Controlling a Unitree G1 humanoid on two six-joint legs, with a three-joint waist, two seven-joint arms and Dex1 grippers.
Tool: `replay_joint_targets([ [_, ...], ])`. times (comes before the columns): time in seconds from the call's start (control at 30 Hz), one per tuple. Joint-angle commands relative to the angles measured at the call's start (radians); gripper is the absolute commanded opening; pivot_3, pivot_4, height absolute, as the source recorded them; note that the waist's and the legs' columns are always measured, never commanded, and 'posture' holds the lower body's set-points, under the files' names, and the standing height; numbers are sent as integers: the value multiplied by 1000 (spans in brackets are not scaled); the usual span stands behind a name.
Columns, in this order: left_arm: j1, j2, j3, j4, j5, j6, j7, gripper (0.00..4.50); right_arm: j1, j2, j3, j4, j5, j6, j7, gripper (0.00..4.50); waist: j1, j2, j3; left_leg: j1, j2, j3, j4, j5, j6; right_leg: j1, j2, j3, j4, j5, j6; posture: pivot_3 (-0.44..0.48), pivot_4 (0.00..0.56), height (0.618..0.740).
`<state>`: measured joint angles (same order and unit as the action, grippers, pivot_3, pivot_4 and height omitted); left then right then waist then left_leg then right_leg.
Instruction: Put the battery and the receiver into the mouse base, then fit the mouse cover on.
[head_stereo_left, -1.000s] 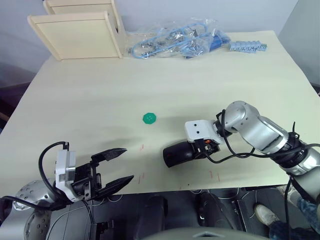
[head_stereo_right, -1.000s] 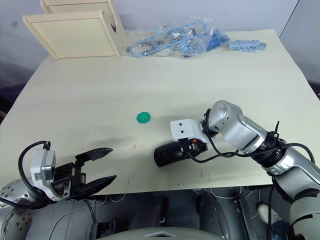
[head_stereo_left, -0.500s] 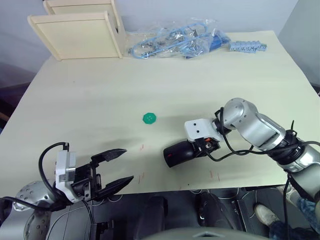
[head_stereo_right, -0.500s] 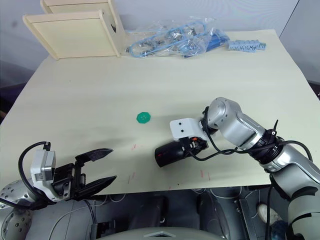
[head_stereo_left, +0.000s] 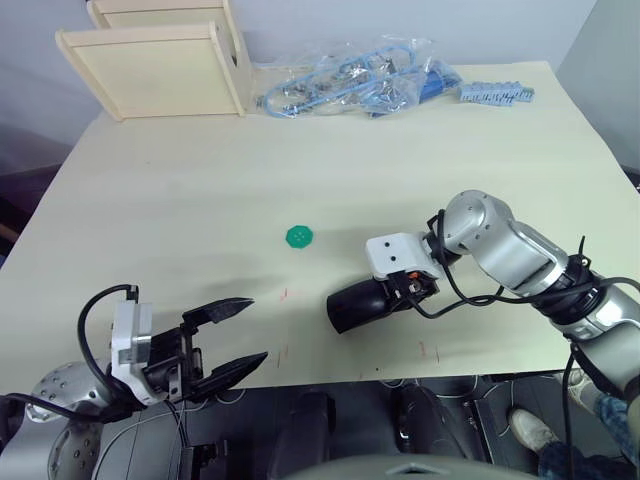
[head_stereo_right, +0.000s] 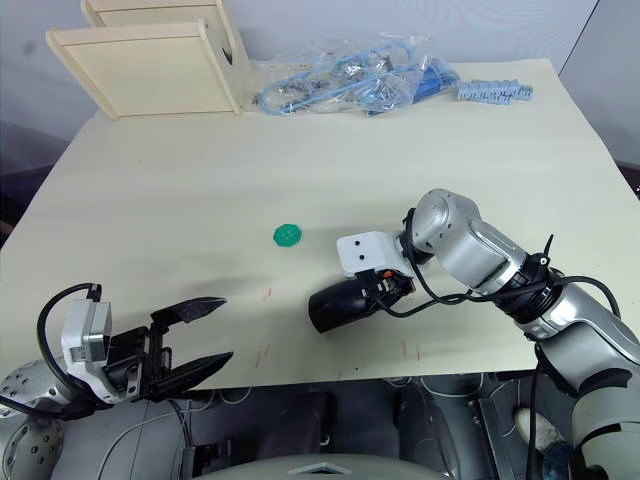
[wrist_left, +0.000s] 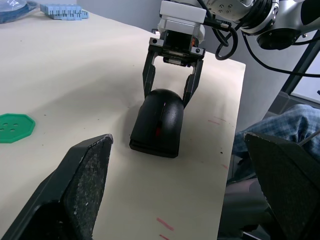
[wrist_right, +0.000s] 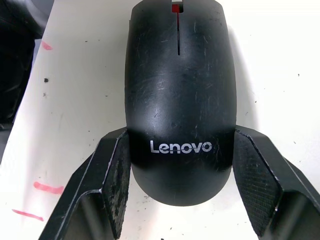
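Spreading across both head views is a pale table (head_stereo_left: 180, 200), with two light wooden trays (head_stereo_left: 150, 65) standing at its far left corner, a heap of clear bags holding blue parts (head_stereo_left: 350, 80) at the far edge, and a row of small blue pieces (head_stereo_left: 497, 94) beside the heap to the right. Near the front edge, right of the middle, lies the mouse, its glossy black mouse cover (wrist_right: 180, 95) seated over the mouse base (wrist_left: 150, 146), which shows as a thin dark rim under the cover in the left wrist view; a slit and a spot of red show at the cover's front end, and the word Lenovo is printed near its rear. The right gripper (wrist_right: 180, 175) reaches in from the right and straddles the rear of the mouse: one finger touches the cover's side, while whether the other touches cannot be told, so the jaws stand about a mouse-width apart and closed in around the cover. The left gripper (head_stereo_left: 228, 338) hangs at the table's front left edge, well apart from the mouse, its two fingers spread wide with nothing between them. A flat round green disc (head_stereo_left: 299, 236) lies on the table between the two grippers, farther back than both. Short red marks (wrist_right: 47, 187) dot the tabletop near the mouse.
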<state>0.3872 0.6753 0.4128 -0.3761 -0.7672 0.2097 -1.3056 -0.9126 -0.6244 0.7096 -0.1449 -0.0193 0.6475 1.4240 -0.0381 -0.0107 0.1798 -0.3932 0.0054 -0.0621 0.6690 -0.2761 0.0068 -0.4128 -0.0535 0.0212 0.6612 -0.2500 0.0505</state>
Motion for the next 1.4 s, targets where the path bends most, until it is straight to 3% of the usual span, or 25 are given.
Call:
replay_joint_targets([
  [0.03, 9, 6, 0, -25, -9, -4, -9, 4500, -34, 0, -20, 7, -10, -30, 11, 2732, 0, 0, 0, 0, 0, 0, 0, 0, 0, 0, 0, 0, 0, 0, 0, 0, 150, 740],
  [0.47, 10, 12, 1, -24, -10, 0, -13, 4500, -48, 13, -13, 73, -44, -94, 39, 2732, 0, 0, 0, 0, 0, 0, 0, 0, 0, 0, 0, 0, 0, 0, 0, 0, 150, 740],
  [0.87, 9, 11, -1, -25, -10, 1, -11, 4500, -7, -4, -24, -50, -15, 65, 26, 2732, 1, 0, 0, 0, 0, 0, 0, 0, 0, 0, 0, 0, 0, 0, 0, 0, 150, 740],
  [1.4, 9, 16, -7, -26, -10, -1, -11, 4500, -10, 0, -15, -17, -15, 8, 13, 2732, 0, 0, 0, 0, 0, 0, 0, 0, 0, 0, 0, 0, 0, 0, 0, 0, 150, 740],
])
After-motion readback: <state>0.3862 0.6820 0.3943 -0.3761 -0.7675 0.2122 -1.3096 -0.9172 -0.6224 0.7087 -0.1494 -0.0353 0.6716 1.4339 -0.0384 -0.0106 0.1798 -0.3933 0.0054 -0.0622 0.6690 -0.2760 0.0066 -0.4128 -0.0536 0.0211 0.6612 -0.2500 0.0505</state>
